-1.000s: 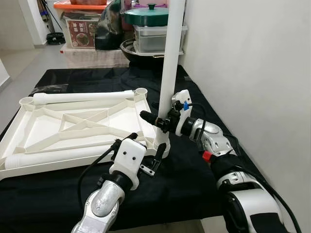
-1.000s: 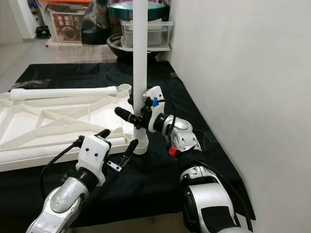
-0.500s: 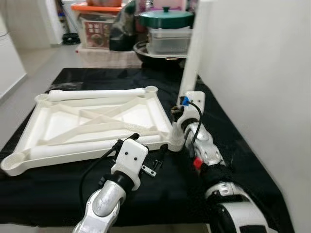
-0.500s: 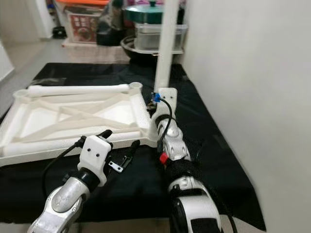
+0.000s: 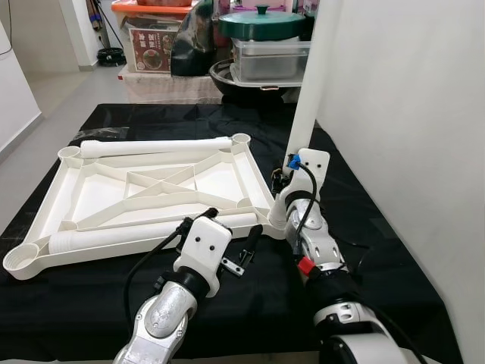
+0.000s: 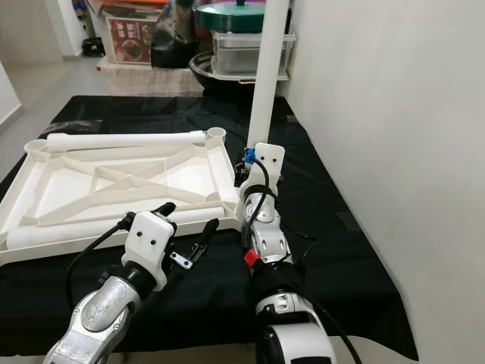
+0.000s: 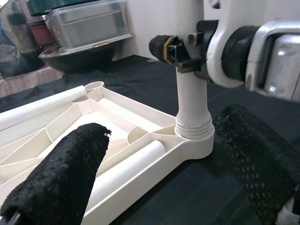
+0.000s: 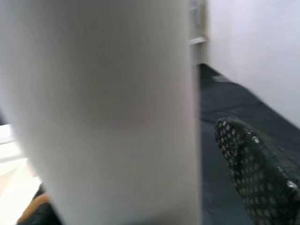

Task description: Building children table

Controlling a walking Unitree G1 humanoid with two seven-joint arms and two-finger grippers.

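Now the upturned tabletop (image 5: pixel 144 199) lies underside-up on the black cloth (image 5: pixel 250 303), and everything else is best placed from it. Along its far edge lies a loose leg (image 5: pixel 155 147); along its near edge lies another loose leg (image 5: pixel 144 230). Just off its near right corner hovers the left gripper (image 5: pixel 233 244), fingers spread wide and holding nothing, pointed at the corner socket (image 7: pixel 193 139). In that socket stands the upright leg (image 5: pixel 312 76), close to the white wall (image 5: pixel 402 114). The right gripper (image 5: pixel 282 176) is open round this leg a little above the socket, one padded finger (image 8: pixel 255 173) showing past the white tube in the wrist view.

The step in hand looks like seating this leg. To do it well, I'd keep the leg plumb, since it seems to lean slightly, and press or twist straight down along its axis until the collar meets the socket rim all round. The free gripper could pin the tabletop's corner so the frame does not slide or tip on the cloth. Three sockets remain unfilled.
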